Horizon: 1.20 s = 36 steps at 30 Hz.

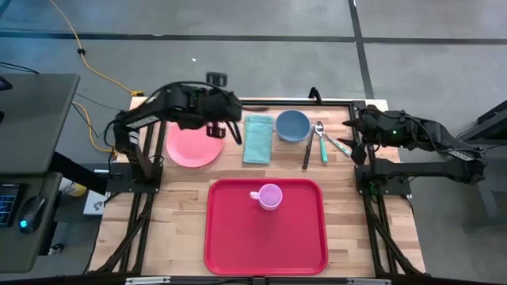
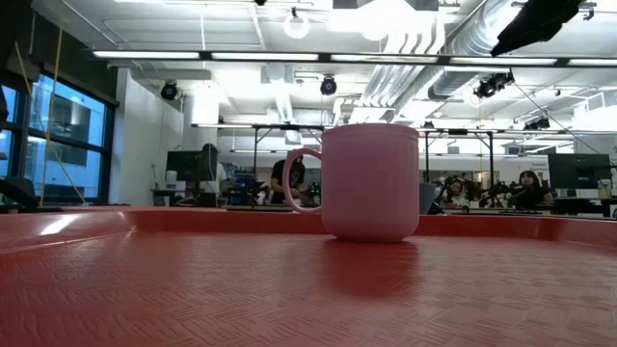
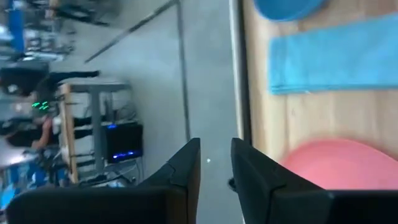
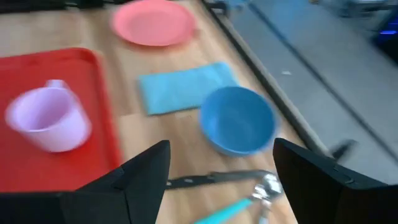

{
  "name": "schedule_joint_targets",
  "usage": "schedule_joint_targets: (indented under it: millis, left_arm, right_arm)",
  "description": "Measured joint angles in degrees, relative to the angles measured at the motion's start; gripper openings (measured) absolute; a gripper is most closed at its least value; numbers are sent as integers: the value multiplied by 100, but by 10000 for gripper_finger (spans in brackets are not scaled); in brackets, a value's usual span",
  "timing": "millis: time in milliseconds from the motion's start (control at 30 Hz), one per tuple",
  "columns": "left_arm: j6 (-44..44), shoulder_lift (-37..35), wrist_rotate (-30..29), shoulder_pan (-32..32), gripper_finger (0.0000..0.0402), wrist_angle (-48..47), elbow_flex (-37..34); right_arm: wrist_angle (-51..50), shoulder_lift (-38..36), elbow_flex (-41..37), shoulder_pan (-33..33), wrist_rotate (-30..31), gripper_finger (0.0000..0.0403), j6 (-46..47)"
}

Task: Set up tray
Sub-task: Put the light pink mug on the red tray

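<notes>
The red tray (image 1: 238, 237) lies at the table's near middle, and a pale pink mug (image 1: 269, 195) stands upright on its far part; the low view shows the mug (image 2: 371, 181) on the tray floor (image 2: 289, 289). A round pink plate (image 1: 190, 146), a folded blue cloth (image 1: 257, 138) and a blue bowl (image 1: 292, 125) sit in a row on the wood beyond the tray. My left gripper (image 1: 226, 131) (image 3: 214, 163) hovers at the plate's far right edge, fingers a narrow gap apart, holding nothing. My right gripper (image 1: 352, 142) (image 4: 221, 165) is partly open above the cutlery, right of the bowl (image 4: 239, 124).
A dark knife (image 1: 307, 150) (image 4: 205, 180) and a teal-handled spoon (image 1: 321, 141) (image 4: 264, 185) lie right of the bowl. Bare wood shows on both sides of the tray. The table's far edge runs just behind the row of dishes. People sit at desks in the room behind.
</notes>
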Motion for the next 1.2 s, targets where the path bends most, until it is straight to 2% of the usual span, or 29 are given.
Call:
schedule_joint_targets:
  millis: [133,267,433,800,1000,1200]
  left_arm:
    - [-11,-403,-202,94,116,-29,-222]
    - [-104,-776,-261,251,119,25,-698]
    - [-389,-1299,-358,586,117,-34,-1660]
    - [-312,-2712,-301,978,122,1343,-3945]
    - [-161,-3354,-142,975,122,2015,-4756]
    - [-154,-3689,-50,977,118,2080,-5234]
  right_arm:
    - [352,252,0,23,-482,266,-175]
    - [748,622,0,206,-592,266,-332]
    - [1222,1211,-2,604,-587,266,-420]
    - [2110,1989,-2,1348,-395,266,-265]
    - [2431,2453,-2,1808,-388,266,-12]
    - [2611,3083,-2,2238,-510,266,222]
